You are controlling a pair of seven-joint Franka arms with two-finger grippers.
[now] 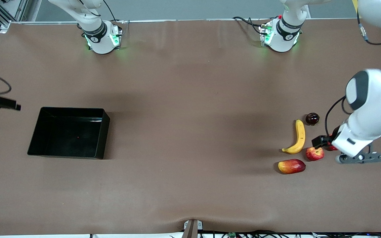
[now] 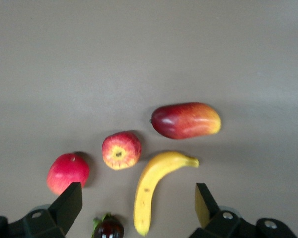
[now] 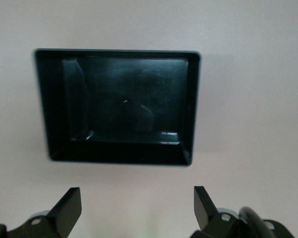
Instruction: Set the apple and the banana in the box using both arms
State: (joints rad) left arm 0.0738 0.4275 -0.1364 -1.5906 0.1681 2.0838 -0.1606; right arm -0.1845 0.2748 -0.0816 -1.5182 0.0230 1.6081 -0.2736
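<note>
apple (image 1: 315, 153) lay beside the banana (image 1: 297, 138) at the left arm's end of the table, under the left gripper (image 2: 135, 204), fingers spread. right gripper (image 3: 136, 207), fingers spread, hung over the empty box (image 1: 102, 132). no readable writing showed.

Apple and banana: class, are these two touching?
Apart. The left wrist view shows bare table between the apple and the banana.
</note>
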